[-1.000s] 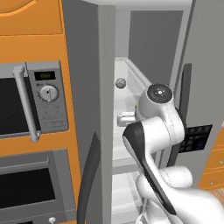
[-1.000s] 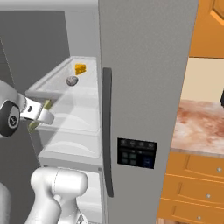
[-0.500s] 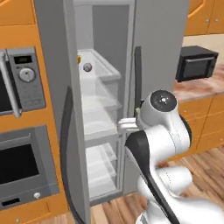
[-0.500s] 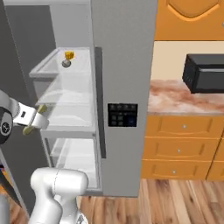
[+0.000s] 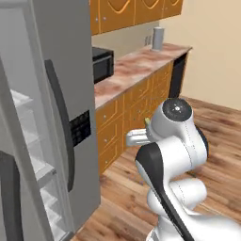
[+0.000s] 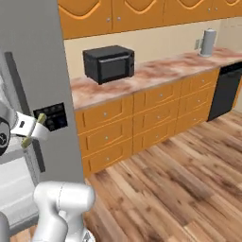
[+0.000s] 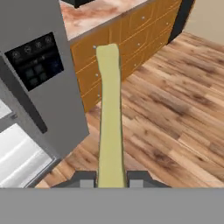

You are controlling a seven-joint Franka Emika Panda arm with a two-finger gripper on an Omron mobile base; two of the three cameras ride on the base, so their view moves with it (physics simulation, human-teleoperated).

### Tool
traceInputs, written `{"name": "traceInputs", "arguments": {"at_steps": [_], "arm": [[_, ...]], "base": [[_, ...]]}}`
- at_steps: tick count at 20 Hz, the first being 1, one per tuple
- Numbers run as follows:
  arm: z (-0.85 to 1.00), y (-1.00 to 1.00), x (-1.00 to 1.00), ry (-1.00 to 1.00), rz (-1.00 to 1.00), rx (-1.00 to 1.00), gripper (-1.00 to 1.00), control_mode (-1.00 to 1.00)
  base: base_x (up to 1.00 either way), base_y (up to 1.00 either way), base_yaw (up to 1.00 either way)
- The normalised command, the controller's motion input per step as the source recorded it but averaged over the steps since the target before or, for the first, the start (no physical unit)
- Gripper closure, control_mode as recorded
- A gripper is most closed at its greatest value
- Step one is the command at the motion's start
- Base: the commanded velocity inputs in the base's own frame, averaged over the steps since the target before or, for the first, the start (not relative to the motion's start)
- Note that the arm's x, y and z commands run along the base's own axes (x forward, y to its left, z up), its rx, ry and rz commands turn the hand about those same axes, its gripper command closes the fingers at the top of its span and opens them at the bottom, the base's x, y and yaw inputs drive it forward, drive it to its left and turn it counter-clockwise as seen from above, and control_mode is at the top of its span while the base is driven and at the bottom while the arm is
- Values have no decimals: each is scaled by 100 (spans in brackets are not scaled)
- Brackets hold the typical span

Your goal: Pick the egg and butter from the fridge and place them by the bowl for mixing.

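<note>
The fridge (image 5: 56,94) is showing smooth, matt grey metal, its handle (image 5: 60,122) looking like black plastic and its dispenser panel (image 7: 35,59) glossy dark. The floor (image 6: 179,184) is gleaming as polished wood planks. The surface (image 6: 142,75) is looking like mottled pinkish stone over orange wooden drawers (image 6: 142,118). At 12 o'clock in the right base view, a microwave (image 6: 108,63) is shining black.

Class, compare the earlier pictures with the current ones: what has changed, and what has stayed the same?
The base has swung right, away from the open fridge, so both base views now take in the counter and the wooden floor. Nothing was picked up or let go. The end effector stays shut on the pale yellow-green stick.
</note>
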Motion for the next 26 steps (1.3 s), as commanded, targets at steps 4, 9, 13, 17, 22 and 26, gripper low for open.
{"name": "traceInputs", "arguments": {"at_steps": [4, 9, 13, 17, 22, 26], "arm": [[0, 0, 0, 0, 0, 0, 100, 100], [0, 0, 0, 0, 0, 0, 100, 100], [0, 0, 0, 0, 0, 0, 100, 100], [0, 0, 0, 0, 0, 0, 100, 100], [0, 0, 0, 0, 0, 0, 100, 100], [0, 0, 0, 0, 0, 0, 100, 100]], "base": [[0, 0, -100], [0, 0, -100], [0, 0, -100], [0, 0, -100], [0, 0, -100], [0, 0, -100]]}}
